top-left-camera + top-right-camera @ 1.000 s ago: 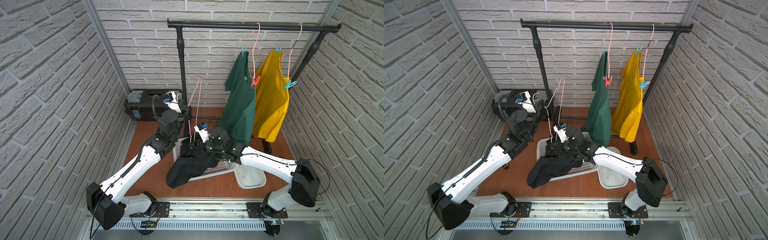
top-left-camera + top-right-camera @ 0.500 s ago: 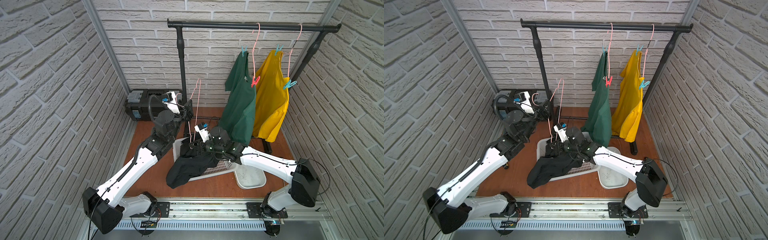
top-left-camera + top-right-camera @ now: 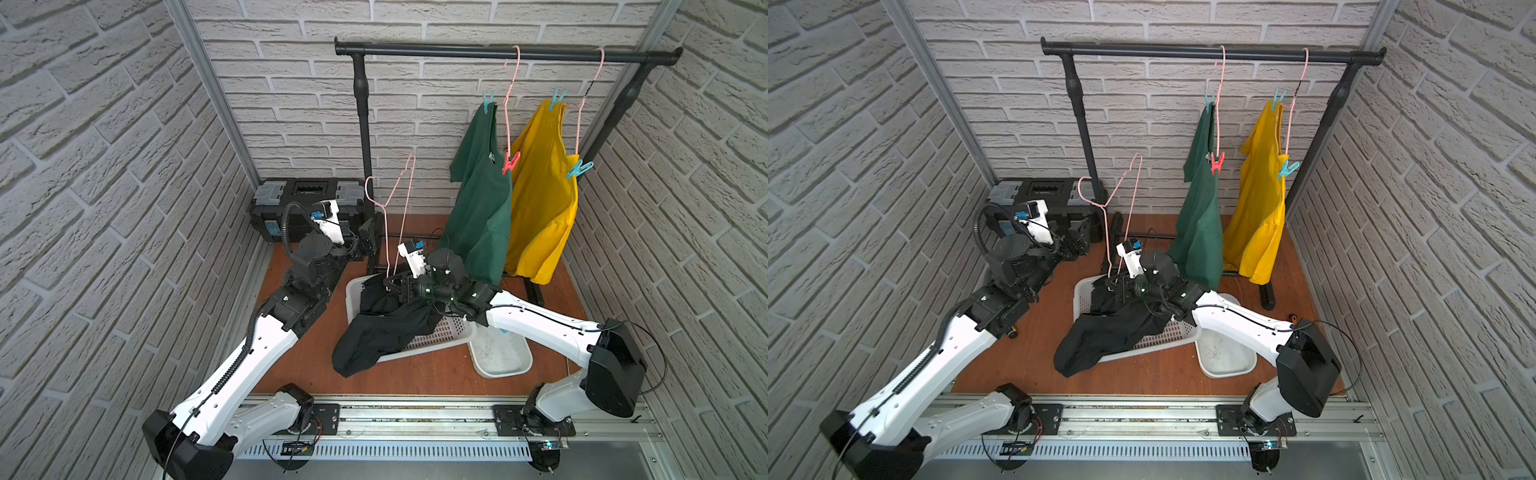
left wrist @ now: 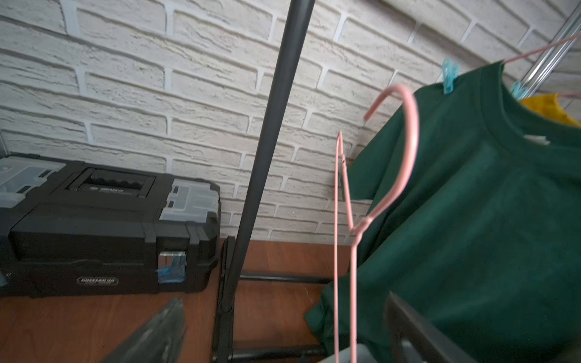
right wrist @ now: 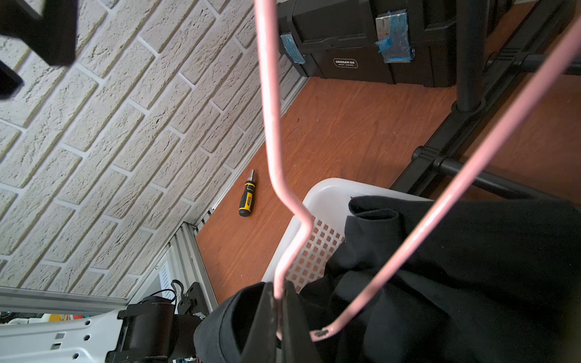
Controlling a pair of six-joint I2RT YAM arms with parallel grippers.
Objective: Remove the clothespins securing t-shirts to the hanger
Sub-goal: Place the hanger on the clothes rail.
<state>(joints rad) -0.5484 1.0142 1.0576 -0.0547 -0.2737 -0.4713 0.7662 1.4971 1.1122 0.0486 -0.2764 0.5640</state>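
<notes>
My right gripper (image 5: pixel 278 301) is shut on the lower wire of a bare pink hanger (image 3: pixel 388 232), held upright over the white basket (image 3: pixel 351 291). The black t-shirt (image 3: pixel 382 332) lies in the basket and spills over its front rim. My left gripper (image 4: pixel 283 330) stands open and empty beside the rack post, a little apart from the hanger's hook (image 4: pixel 405 157). On the rack the green t-shirt (image 3: pixel 482 199) hangs pinned by a teal clothespin (image 3: pixel 488 99) and a red one (image 3: pixel 510 163). The yellow t-shirt (image 3: pixel 544 199) carries two teal clothespins (image 3: pixel 556 99) (image 3: pixel 579 169).
A black toolbox (image 3: pixel 307 199) sits against the back wall behind my left arm. The rack's left post (image 3: pixel 365 137) and its foot bars stand just behind the basket. A white tub (image 3: pixel 498 353) lies right of the basket. A screwdriver (image 5: pixel 246 198) lies by the left wall.
My left gripper has opened and drawn back from the hanger toward the front left and a little down. The right gripper keeps its hold on the hanger in the same place.
</notes>
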